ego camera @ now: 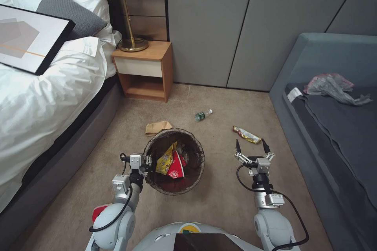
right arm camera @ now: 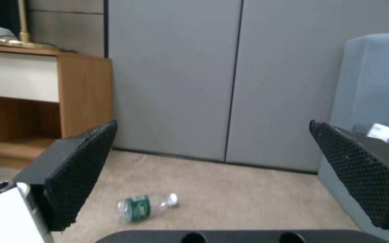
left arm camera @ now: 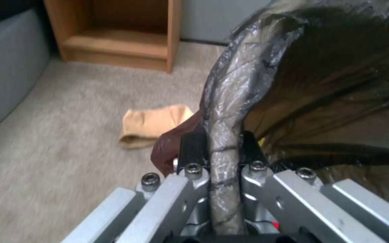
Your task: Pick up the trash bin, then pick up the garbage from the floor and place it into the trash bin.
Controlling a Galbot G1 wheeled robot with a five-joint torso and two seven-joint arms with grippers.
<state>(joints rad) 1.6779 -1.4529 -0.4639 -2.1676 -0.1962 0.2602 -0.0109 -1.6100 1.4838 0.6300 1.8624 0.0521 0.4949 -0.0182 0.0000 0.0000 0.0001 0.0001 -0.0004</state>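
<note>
My left gripper [ego camera: 147, 163] is shut on the rim of the trash bin [ego camera: 194, 172], held above the carpet; its dark bag liner [left arm camera: 230, 111] is pinched between the fingers [left arm camera: 193, 143]. Inside the bin lie a yellow wrapper [ego camera: 165, 159] and a red-and-white packet [ego camera: 176, 168]. On the floor are a green-labelled bottle [ego camera: 203, 115], a crumpled brown paper bag [ego camera: 158, 126] just beyond the bin, and a red-yellow snack wrapper [ego camera: 246, 134]. My right gripper [ego camera: 252, 147] hangs open just short of that wrapper, with nothing between its fingers. The bottle [right arm camera: 146, 206] lies ahead of the right gripper [right arm camera: 212, 175].
A bed [ego camera: 43, 98] with white bedding runs along the left. A wooden nightstand [ego camera: 144, 71] with a lamp [ego camera: 125, 11] stands at the back. A grey-blue sofa [ego camera: 333, 125] lines the right side. Grey wall panels [ego camera: 243, 23] close the far end.
</note>
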